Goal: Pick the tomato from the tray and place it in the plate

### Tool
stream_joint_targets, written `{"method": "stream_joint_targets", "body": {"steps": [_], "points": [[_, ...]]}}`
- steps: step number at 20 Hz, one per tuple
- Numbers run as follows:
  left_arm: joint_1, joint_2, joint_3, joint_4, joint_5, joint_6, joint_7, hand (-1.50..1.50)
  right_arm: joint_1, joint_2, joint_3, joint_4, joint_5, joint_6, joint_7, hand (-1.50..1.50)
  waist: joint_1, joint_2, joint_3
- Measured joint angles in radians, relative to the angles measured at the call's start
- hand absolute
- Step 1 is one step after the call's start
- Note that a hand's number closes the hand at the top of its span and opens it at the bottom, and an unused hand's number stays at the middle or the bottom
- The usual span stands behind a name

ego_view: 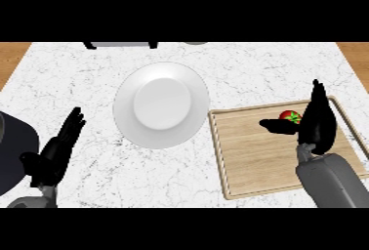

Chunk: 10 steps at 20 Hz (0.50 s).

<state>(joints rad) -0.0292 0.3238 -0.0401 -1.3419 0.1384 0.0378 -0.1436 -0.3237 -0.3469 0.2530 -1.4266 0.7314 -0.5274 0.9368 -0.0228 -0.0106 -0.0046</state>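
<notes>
A red tomato (290, 116) with a green stem lies on the wooden tray (252, 161) near its far right corner. My right hand (317, 122) stands over the tray just right of the tomato, fingers straight and pointing away from me, the thumb stretched out to the left under the tomato; the hand is open. A white plate (162, 104) rests on the marble counter left of the tray, with nothing on it. At the lower left my left hand (56, 149) rests open, fingers up.
A dark round object (14, 151) shows at the left edge beside my left forearm. A grey appliance (121, 44) with black feet sits at the counter's far edge. Wooden floor shows beyond both far corners.
</notes>
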Motion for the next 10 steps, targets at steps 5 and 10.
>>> {"method": "stream_joint_targets", "body": {"steps": [5, 10], "points": [[-0.009, 0.0, 0.009, 0.002, 0.001, -0.013, 0.002, 0.0, 0.018, -0.002, 0.003, -0.125, 0.006, 0.159, 0.137, -1.5, 0.009, 0.004, 0.002], [-0.006, -0.008, 0.009, -0.014, -0.006, -0.017, 0.013, 0.0, 0.031, 0.006, -0.012, -0.17, 0.017, 0.255, 0.198, -1.5, 0.017, 0.007, 0.003]]}}
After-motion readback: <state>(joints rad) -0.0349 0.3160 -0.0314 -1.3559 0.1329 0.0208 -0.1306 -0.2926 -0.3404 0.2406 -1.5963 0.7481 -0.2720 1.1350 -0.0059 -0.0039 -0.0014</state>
